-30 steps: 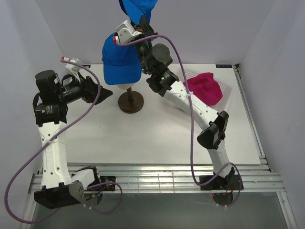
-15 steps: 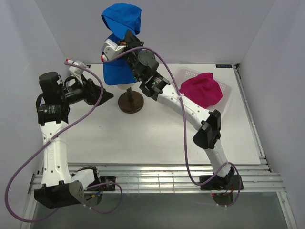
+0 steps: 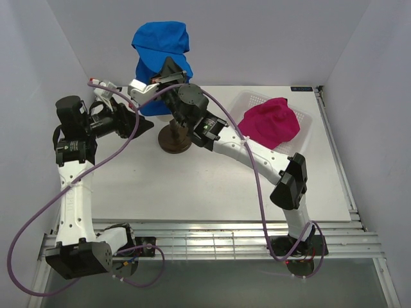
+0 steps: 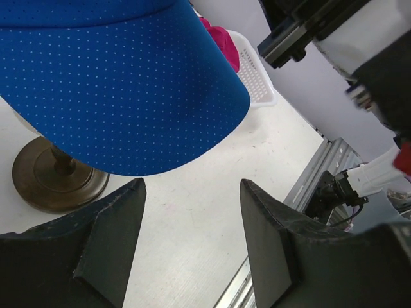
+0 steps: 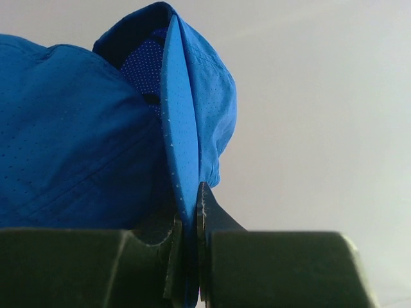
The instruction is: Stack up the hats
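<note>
My right gripper (image 3: 168, 66) (image 5: 190, 208) is shut on the brim of a bright blue cap (image 3: 160, 42) (image 5: 192, 96) and holds it up, just above and behind the mannequin. A second blue cap (image 3: 149, 96) sits on the mannequin head. Its brim (image 4: 128, 83) fills the top of the left wrist view. A magenta pink cap (image 3: 270, 122) lies in the white basket (image 3: 307, 119) at the back right, and it also shows in the left wrist view (image 4: 221, 45). My left gripper (image 3: 142, 125) (image 4: 192, 186) is open and empty, just left of the mannequin's stand (image 3: 175, 138).
The dark round stand (image 4: 54, 183) carries the mannequin head, which is hidden under the blue cap. The right arm (image 3: 257, 154) reaches across the table's middle. Grey walls close in the back and both sides.
The right arm has brought the held blue cap down and to the left, over the capped mannequin head. The left arm has barely moved.
</note>
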Action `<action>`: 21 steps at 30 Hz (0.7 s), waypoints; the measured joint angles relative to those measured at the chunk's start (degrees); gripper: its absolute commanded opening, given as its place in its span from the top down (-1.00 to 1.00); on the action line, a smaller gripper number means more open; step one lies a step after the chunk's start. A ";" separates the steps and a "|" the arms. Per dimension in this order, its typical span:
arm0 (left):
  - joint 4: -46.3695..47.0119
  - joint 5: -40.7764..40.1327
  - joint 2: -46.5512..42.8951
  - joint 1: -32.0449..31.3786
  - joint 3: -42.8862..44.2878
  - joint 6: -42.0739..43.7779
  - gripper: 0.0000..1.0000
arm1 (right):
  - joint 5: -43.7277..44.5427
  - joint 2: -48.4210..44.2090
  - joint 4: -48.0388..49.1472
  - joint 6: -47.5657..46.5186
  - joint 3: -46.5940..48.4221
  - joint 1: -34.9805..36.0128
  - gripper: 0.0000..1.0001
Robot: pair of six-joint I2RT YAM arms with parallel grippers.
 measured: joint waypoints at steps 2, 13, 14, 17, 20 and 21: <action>1.42 0.02 0.02 0.00 -0.55 -0.63 -0.36 | 0.33 -0.70 0.66 -1.33 -1.66 -0.04 0.85; 7.04 1.01 0.37 0.02 -2.95 -4.09 -0.20 | 1.60 -4.66 5.66 -7.61 -9.25 1.53 0.85; 7.43 1.14 0.39 0.02 -3.37 -4.37 -0.21 | 1.64 -5.16 5.99 -7.98 -9.77 1.64 0.85; 7.98 2.12 0.48 0.02 -3.54 -4.87 -0.25 | 1.62 -6.38 6.84 -8.66 -10.75 1.79 0.85; 7.21 3.17 0.46 0.00 -3.32 -4.09 -0.37 | 1.60 -7.28 7.63 -8.79 -11.32 1.81 0.85; 6.49 3.34 0.46 0.02 -3.10 -3.50 -0.40 | 1.62 -7.39 7.98 -8.81 -11.34 1.81 0.85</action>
